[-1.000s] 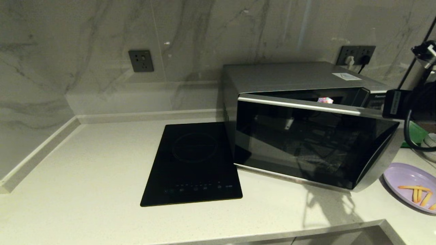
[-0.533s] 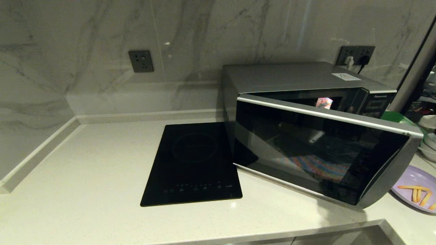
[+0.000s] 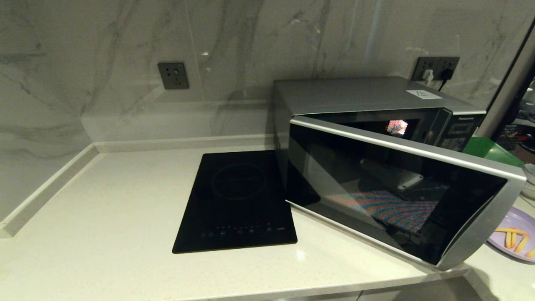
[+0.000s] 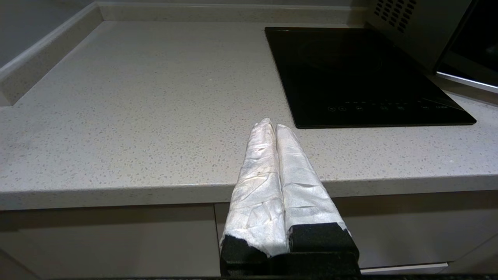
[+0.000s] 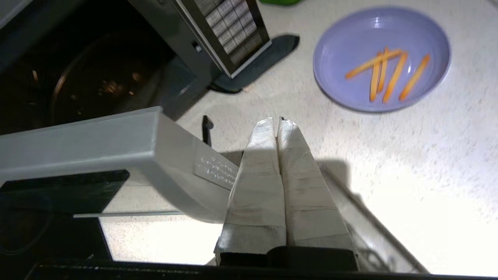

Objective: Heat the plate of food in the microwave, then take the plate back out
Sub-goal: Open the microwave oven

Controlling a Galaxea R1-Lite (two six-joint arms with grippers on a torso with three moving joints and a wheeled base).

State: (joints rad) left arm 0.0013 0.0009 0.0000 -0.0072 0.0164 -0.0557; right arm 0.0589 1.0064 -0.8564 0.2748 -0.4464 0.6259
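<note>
Swinging wider than a second ago, the microwave (image 3: 376, 167) door clears your closed right tool (image 5: 278, 123); next, the plate of food (image 5: 383, 58).

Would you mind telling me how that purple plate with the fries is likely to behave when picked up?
The plate of food looks rigid and shallow, so it probably lifts without flexing. Its glossy surface may be slippery. The fries lie loose, so tilting would likely slide them.
</note>
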